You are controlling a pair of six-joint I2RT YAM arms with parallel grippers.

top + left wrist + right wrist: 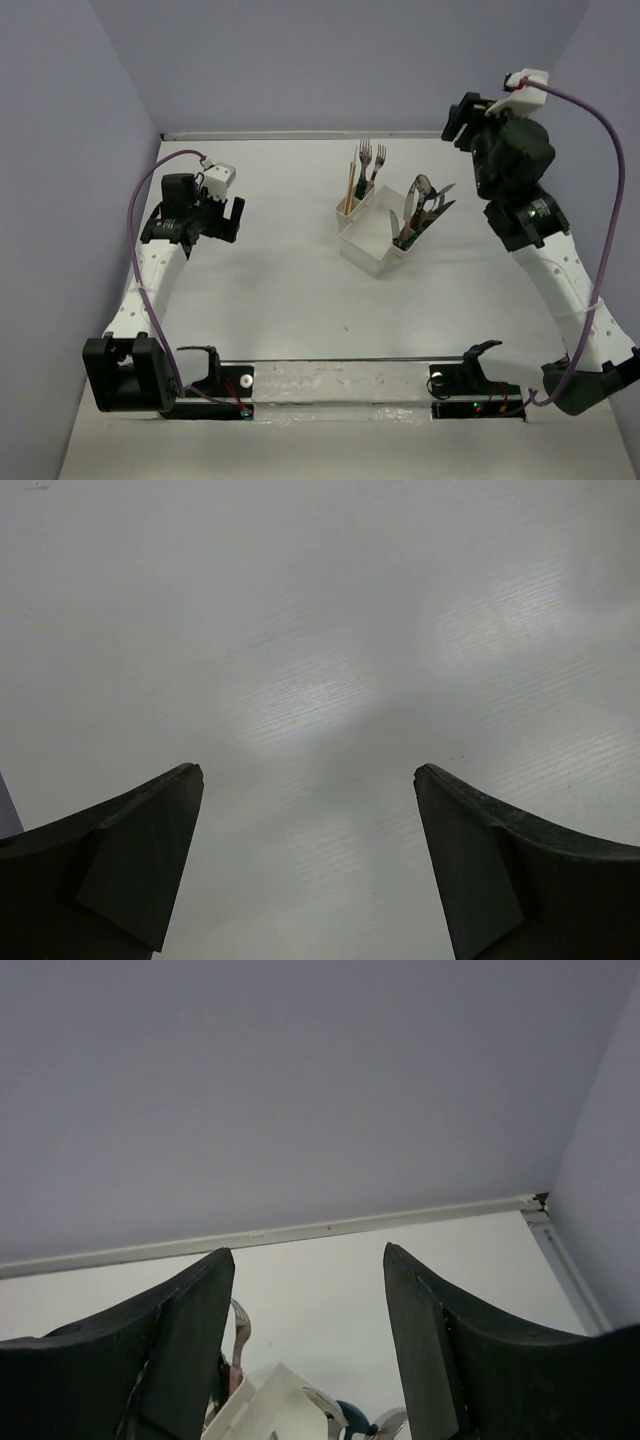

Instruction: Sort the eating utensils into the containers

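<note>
Utensils (415, 210) stand on end in the caddy (372, 252), down and left of the right jaws (parted, empty); left jaws, wide open and empty, hover well apart over the table (290, 290).

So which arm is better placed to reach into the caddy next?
Right, probably. Its gripper is open, high up to the right of the caddy, with utensils showing just below in its wrist view. The left gripper is open over the table, well off to the caddy's left.
</note>
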